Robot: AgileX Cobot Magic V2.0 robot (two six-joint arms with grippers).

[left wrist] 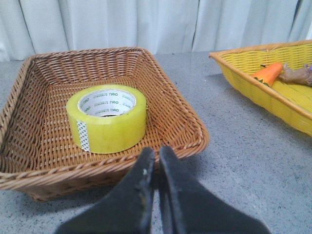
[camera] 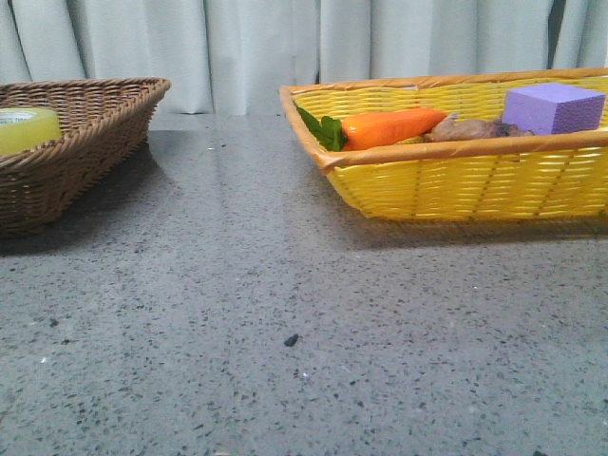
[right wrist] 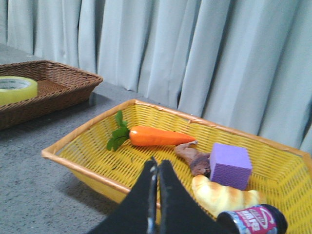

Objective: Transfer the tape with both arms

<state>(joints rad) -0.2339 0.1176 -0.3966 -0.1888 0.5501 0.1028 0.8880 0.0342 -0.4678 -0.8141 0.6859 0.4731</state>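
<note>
The tape (left wrist: pixel 107 118), a wide yellow-green roll with a white core and green lettering, lies flat in the brown wicker basket (left wrist: pixel 29 92). It also shows at the far left of the front view as the tape (camera: pixel 27 128) inside that basket (camera: pixel 95 142), and in the right wrist view as the tape (right wrist: pixel 15 89). My left gripper (left wrist: pixel 157 151) is shut and empty, just outside the brown basket's near rim, short of the roll. My right gripper (right wrist: pixel 157 163) is shut and empty over the near rim of the yellow basket (right wrist: pixel 87 127). Neither arm appears in the front view.
The yellow basket (camera: pixel 456 180) at the right holds a toy carrot (camera: pixel 389 126), a brown lump (camera: pixel 470 129), a purple foam cube (camera: pixel 553 107), a croissant (right wrist: pixel 222 195) and a can (right wrist: pixel 253 220). Grey speckled tabletop (camera: pixel 285 313) lies between the baskets. White curtains hang behind.
</note>
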